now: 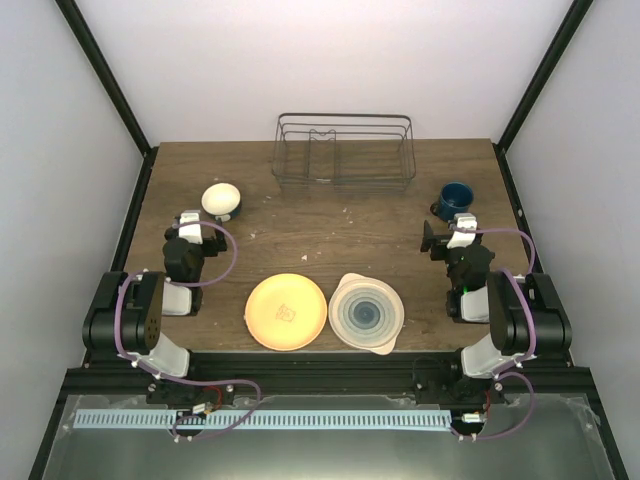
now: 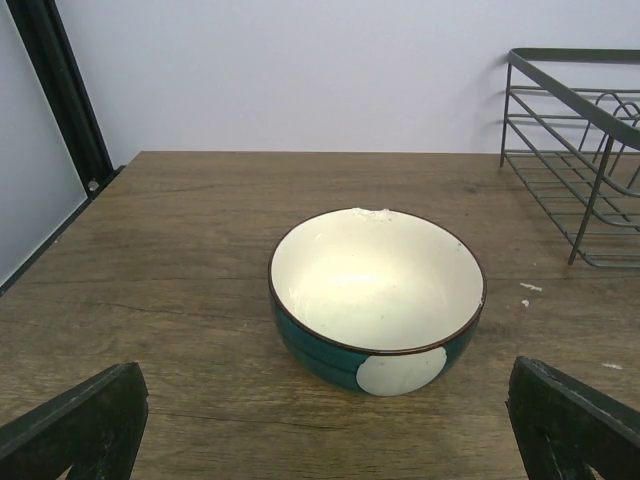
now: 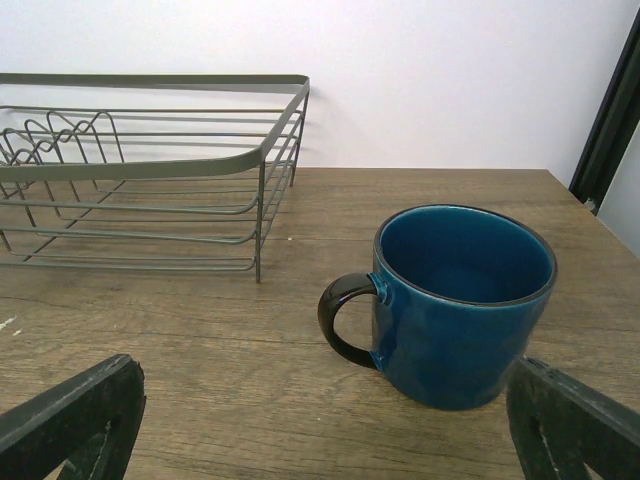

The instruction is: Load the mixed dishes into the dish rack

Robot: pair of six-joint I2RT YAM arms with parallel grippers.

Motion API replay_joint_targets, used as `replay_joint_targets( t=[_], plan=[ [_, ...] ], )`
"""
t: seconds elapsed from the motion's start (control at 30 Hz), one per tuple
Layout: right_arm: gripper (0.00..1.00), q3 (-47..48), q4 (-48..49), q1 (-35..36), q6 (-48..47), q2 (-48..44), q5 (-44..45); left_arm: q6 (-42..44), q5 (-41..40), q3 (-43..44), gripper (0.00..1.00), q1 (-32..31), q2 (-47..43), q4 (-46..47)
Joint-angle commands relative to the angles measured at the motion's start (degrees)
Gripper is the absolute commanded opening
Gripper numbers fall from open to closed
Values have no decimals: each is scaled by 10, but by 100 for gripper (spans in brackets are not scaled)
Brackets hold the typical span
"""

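Wide open and holding nothing, the left gripper point(image 2: 325, 425) faces the small bowl point(image 2: 377, 295), which sits upright just ahead of its fingers point(image 2: 80, 425), untouched, cream inside and teal outside. The right gripper point(image 3: 325, 425), equally wide and with nothing in it, faces the dark blue mug point(image 3: 465, 305), upright, its handle turned toward the dish rack point(image 1: 345, 150). That wire rack stands at the far edge of the wooden table point(image 1: 300, 235), between bowl and mug. Toward the near edge, the orange plate point(image 1: 287, 311) and the pale blue-ringed plate point(image 1: 366, 312) lie flat side by side; whether they touch is unclear.
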Motion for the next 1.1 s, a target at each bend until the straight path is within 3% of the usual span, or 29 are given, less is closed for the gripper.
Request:
replay_joint_targets(
  t=[0.0, 0.57, 0.67, 0.8, 0.9, 1.07],
  plan=[
    [100, 10, 18, 5, -2, -2, 0, 3, 12, 7, 100, -2, 3, 22],
    [100, 12, 17, 5, -5, -1, -3, 4, 27, 9, 100, 1, 3, 16],
    [100, 35, -29, 10, -8, -16, 11, 4, 25, 11, 100, 1, 2, 15],
    [100, 212, -351, 46, 6, -49, 86, -3, -38, 37, 92, -9, -55, -80],
    [100, 334, -502, 98, 12, -46, 171, 15, -91, 66, 89, -38, -125, -184],
    [100, 591, -782, 184, 75, 32, 206, -22, -65, 136, 100, -66, -237, -386]
  ],
)
